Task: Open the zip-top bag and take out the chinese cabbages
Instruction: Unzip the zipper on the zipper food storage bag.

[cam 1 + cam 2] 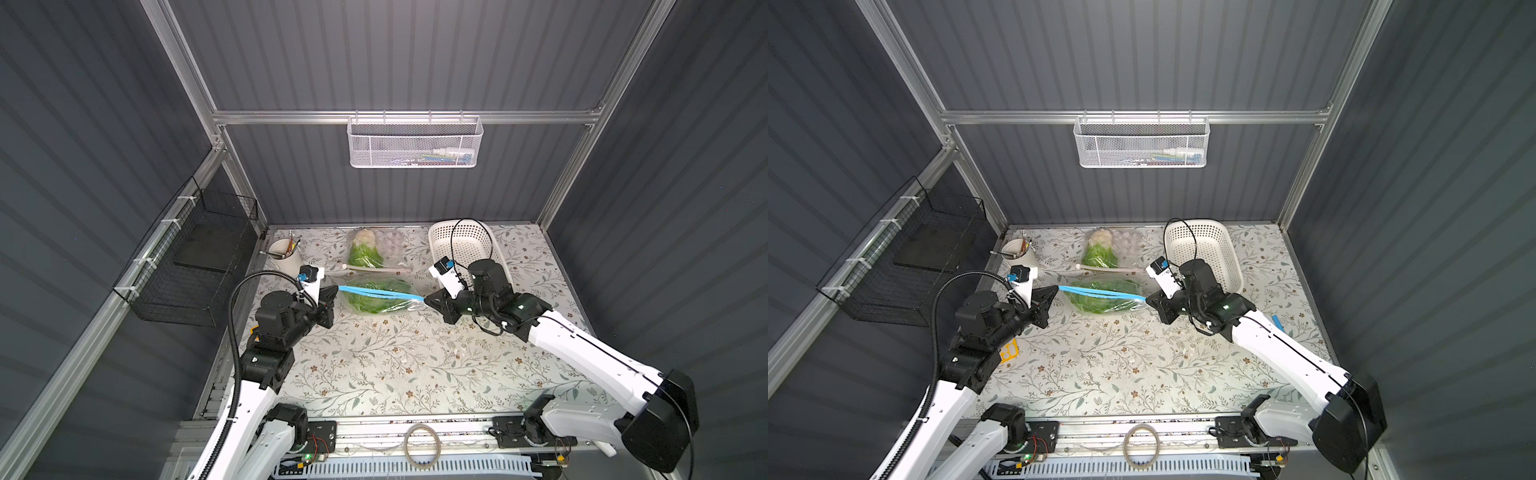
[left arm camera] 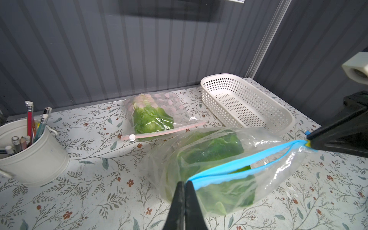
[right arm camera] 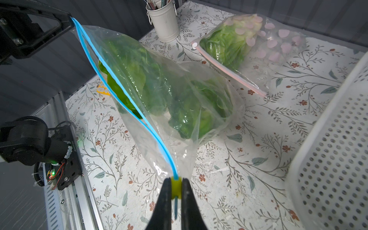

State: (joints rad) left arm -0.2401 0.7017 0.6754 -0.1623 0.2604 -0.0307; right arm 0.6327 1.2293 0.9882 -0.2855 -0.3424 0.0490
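My left gripper (image 1: 335, 289) reaches in from the left side, its jaws pressed together on one end of the zip-top bag (image 1: 376, 300). My right gripper (image 1: 427, 300) faces it from the opposite side, jaws nipped on the slider (image 3: 176, 187) at the other end. Both forearms stretch forward, wrists seemingly about level, fingertips pointing at each other

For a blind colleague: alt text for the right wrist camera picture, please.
The right gripper pinches the yellow slider of a clear bag of green cabbages; the left gripper holds the blue zipper at its far end. Behind lie another bag, a pencil cup and a basket.
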